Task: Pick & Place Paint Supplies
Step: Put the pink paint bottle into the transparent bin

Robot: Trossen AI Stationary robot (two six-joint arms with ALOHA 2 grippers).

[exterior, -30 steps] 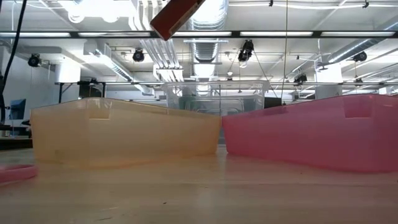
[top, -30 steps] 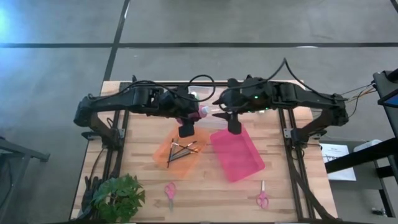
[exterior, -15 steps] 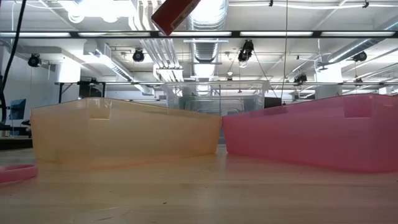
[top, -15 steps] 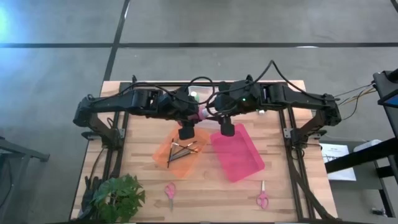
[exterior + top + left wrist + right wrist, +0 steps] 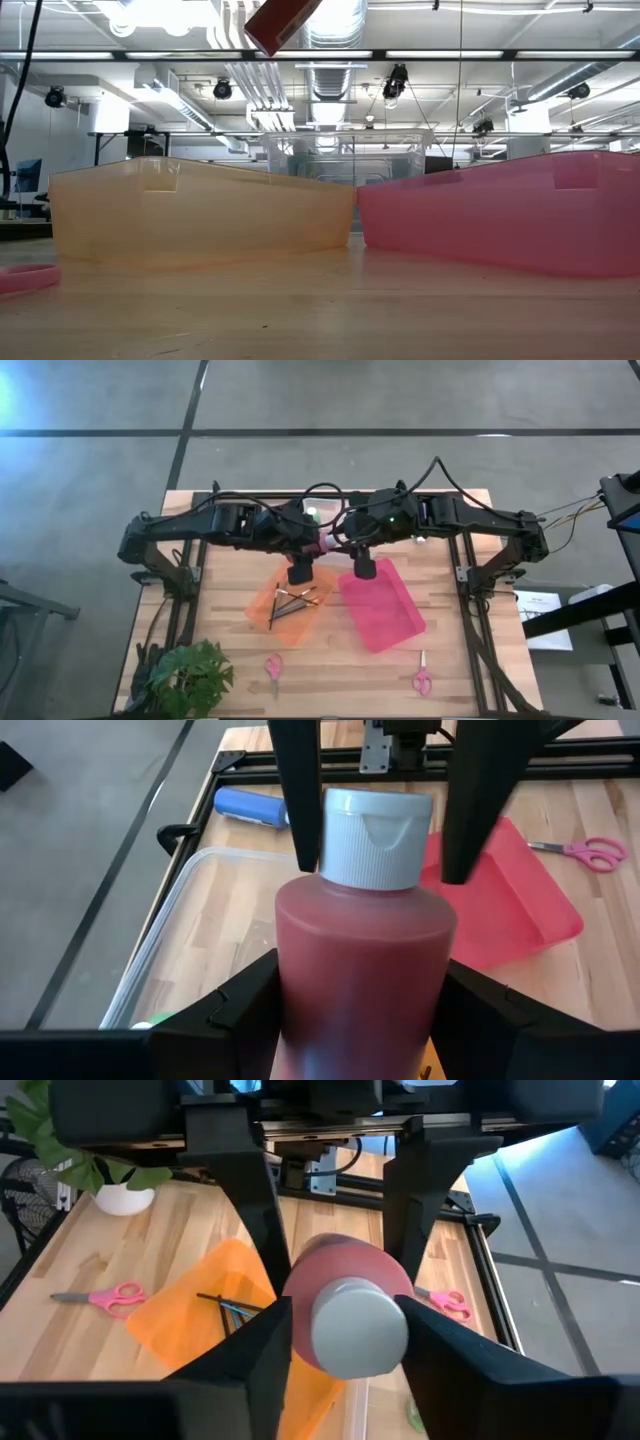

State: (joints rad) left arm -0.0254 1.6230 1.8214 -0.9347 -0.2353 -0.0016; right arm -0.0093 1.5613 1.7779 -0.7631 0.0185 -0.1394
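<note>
A pink-red paint bottle [image 5: 365, 960] with a white flip cap [image 5: 375, 835] hangs high over the bins, seen slanted at the top of the low view [image 5: 282, 24]. My left gripper [image 5: 360, 1015] is shut on it. My right gripper [image 5: 345, 1355] faces it from the table's right. It is open, and its fingers [image 5: 296, 800] stand on either side of the cap. Thin paintbrushes [image 5: 293, 600] lie in the orange bin [image 5: 262, 610]. A blue bottle [image 5: 250, 807] lies on its side on the table beyond the clear bin [image 5: 200, 860]. My left gripper pinches the bottle's body [image 5: 300, 990] between its two fingers, which reach along its sides from the base end. The fingers come from the table's left, slanting down. The bottle is lifted clear, its cap pointing toward the table's right. My right gripper flanks the cap closely; I cannot tell whether it touches.
The pink bin [image 5: 395, 615] sits right of the orange bin, both below the grippers. Two pink scissors [image 5: 272, 665] [image 5: 421, 680] and a potted plant [image 5: 190, 675] lie near the front edge. The arm frames [image 5: 465, 575] stand at both sides.
My right gripper has moved toward the table's left, up to the held bottle, and its fingers now flank the cap. The left gripper and the bottle have kept still.
</note>
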